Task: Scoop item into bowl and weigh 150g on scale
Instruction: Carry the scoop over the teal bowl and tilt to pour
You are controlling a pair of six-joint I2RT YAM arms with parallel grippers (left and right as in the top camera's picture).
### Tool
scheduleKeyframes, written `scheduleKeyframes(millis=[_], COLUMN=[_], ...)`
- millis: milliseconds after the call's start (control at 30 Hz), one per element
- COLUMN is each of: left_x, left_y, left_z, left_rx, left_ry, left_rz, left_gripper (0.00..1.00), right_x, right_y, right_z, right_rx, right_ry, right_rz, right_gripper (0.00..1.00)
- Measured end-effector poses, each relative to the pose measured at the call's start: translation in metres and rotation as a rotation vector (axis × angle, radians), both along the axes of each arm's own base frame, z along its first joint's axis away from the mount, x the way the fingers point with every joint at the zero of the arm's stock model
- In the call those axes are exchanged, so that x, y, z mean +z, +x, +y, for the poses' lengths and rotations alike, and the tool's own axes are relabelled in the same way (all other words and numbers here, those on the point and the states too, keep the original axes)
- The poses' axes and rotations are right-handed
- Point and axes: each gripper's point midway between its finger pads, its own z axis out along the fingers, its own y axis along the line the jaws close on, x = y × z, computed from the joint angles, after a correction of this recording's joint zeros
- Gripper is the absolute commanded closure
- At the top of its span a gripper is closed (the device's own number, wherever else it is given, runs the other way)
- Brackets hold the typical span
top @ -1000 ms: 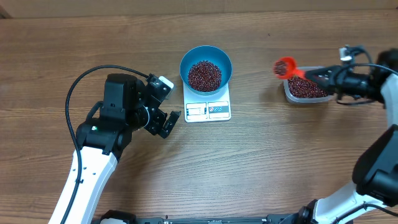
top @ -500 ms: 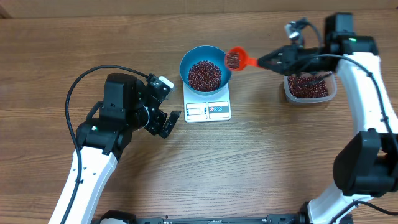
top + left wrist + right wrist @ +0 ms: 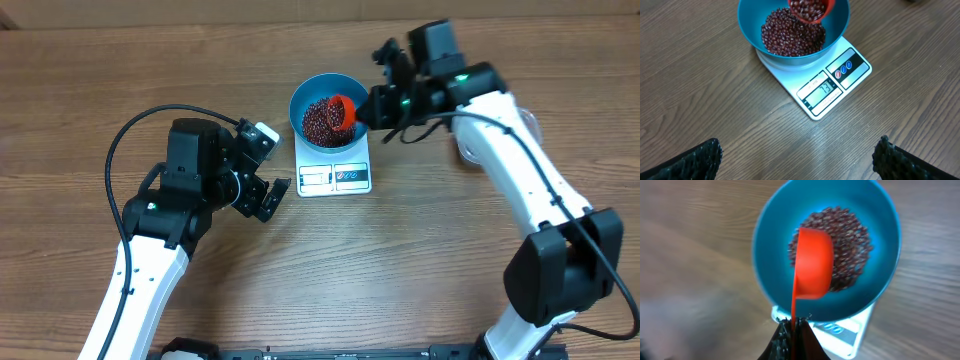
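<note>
The scoop (image 3: 812, 262) has reached the bowl (image 3: 765, 245), right fingers (image 3: 782, 342) pinching it, left fingers (image 3: 695, 162) spread empty; hasty tipping risks overshooting.

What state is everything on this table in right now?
Teal-blue round plastic bowl: on the scale, partly filled.
Small dark red-brown beans: heaped in bowl and scoop.
Flat white rectangular kitchen scale: display lit.
Bright orange-red plastic scoop: loaded, tilted over the bowl.
Right end effector: shut on scoop handle.
Left end effector: open, empty.
</note>
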Motion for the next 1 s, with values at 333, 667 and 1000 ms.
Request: scheduleKeyframes(millis=[333, 667, 1000], left_x=[0.0, 0.0, 0.0], left_y=[0.0, 0.0, 0.0], left_z=[0.0, 0.0, 0.0], left_rx=[0.0, 0.0, 0.0], left_ry=[0.0, 0.0, 0.0], left_rz=[0.0, 0.0, 0.0], left_gripper=[0.01, 0.01, 0.0], right_x=[0.019, 0.031, 0.03], right_y=[0.014, 0.013, 0.013], right_z=[0.014, 0.014, 0.014], right_rx=[-0.025, -0.016, 0.012], right_ry=[-0.364, -0.596, -0.567], right_rz=[-0.277, -0.421, -0.409], right_gripper=[0.96, 0.96, 0.96])
